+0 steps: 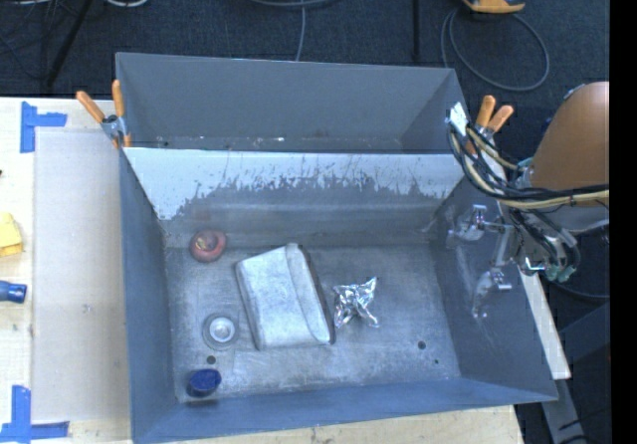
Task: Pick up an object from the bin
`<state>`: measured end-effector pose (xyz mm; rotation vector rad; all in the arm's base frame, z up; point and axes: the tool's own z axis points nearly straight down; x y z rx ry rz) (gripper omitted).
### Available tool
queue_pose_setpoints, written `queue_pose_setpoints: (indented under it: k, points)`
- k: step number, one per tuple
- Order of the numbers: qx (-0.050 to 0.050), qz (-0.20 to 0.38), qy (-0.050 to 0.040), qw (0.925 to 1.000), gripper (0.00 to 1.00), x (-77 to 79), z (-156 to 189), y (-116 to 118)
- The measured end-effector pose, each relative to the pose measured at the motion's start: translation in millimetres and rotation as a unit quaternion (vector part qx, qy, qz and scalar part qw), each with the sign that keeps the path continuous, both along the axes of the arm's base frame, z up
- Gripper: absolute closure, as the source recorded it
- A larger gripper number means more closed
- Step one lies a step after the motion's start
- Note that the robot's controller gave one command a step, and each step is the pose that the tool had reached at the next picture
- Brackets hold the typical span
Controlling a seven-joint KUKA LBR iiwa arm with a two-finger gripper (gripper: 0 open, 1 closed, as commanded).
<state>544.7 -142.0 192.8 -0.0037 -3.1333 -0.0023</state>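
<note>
Jaws low at the right side of the grey metal bin (299,118), over its sloping right wall and apart from the loose things on the floor; cannot tell whether set wide or narrow, only glinting metal parts visible against the wall. Behind them, toward the right, a brown rounded cover (582,133) on the arm and a bundle of yellow and black cables (488,168) looping over the bin's far right corner.

Nearest on the floor, in the left front corner: a small blue cap (204,382), round, lying by the foot of the left wall. Just beyond it, a round silvery lid (220,330), flat on the floor, apart from the cap. To the right of the lid, near the middle: a grey-white folded pad (282,300), oblong, lying a little askew, its left edge close to the lid. Just beside the pad's right edge, a crumpled piece of silver foil (355,304), the thing nearest to the jaws yet well apart from them, with bare floor between. Farther back on the left, close to the foot of the far wall: a reddish round disc (208,246), apart from the pad's far corner. Beyond all, the far wall, streaked with pale scratches along its upper part.
</note>
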Motion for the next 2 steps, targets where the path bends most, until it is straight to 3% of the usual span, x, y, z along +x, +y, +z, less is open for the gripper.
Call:
queue_pose_setpoints:
  k: [1,2]
  points:
    - [0.000,0.011,-0.0051,0.9999,0.00,33.6,-121.6,31.2]
    - [-0.001,0.152,-0.0076,0.9883,0.00,31.8,-119.6,120.2]
